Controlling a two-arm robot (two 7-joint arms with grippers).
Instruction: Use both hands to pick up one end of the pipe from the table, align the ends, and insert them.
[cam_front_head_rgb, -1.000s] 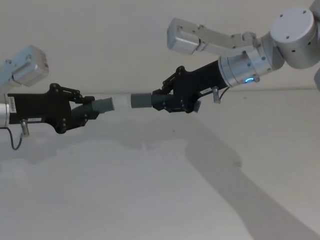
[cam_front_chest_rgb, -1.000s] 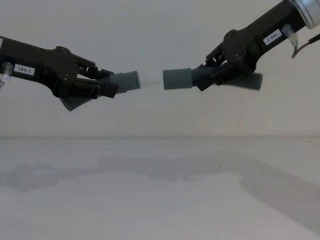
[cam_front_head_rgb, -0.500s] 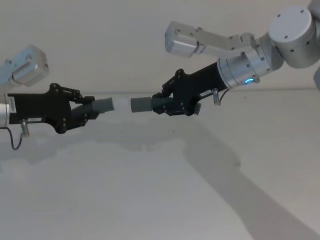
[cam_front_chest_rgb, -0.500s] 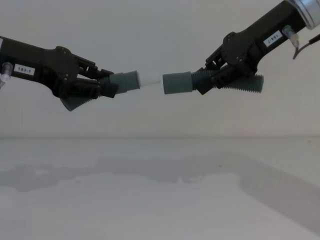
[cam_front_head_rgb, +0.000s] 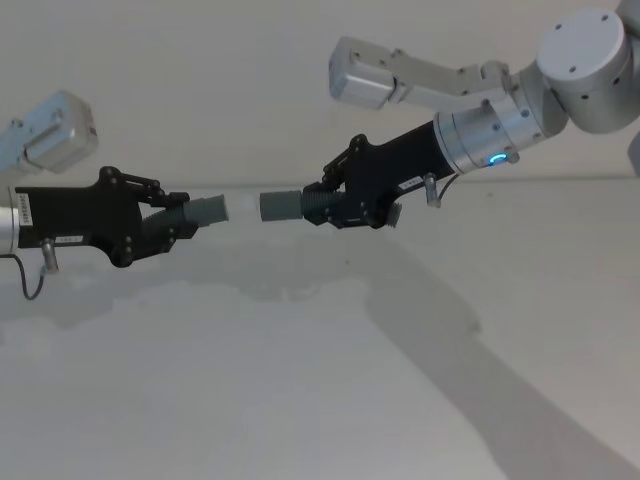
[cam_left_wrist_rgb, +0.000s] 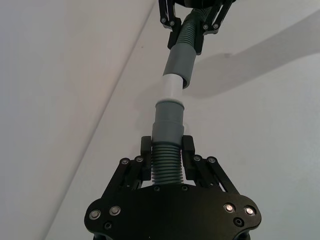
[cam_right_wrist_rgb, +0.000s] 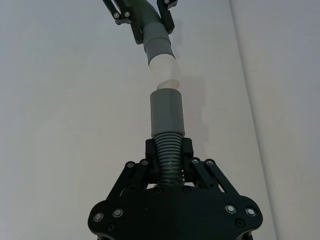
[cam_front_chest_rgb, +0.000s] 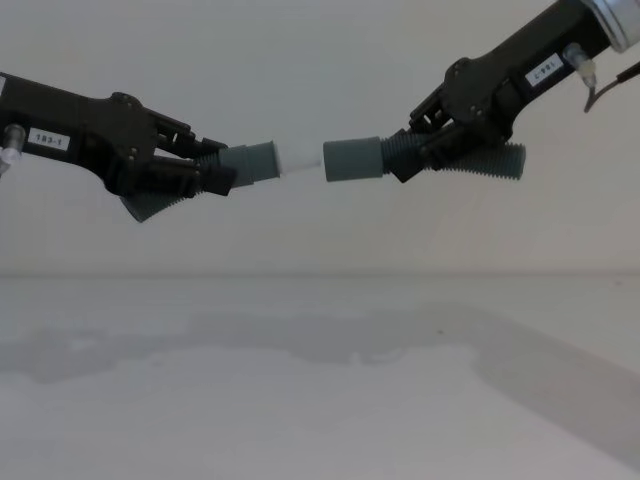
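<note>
Both grippers hold a pipe piece in the air above the white table. My left gripper is shut on the corrugated part of the left pipe piece, whose grey cuff carries a white tip. My right gripper is shut on the right pipe piece, whose plain socket cuff faces the tip. The two ends stand nearly in line, the tip right at the socket's mouth. In the right wrist view a thin gap shows between the white tip and the socket.
The right arm's silver links reach in from the upper right, and the left arm's silver link sits at the left edge. Soft arm shadows lie on the table. A plain wall stands behind.
My right gripper has shifted slightly left with its piece, narrowing the gap between socket and white tip. The left gripper has not moved.
</note>
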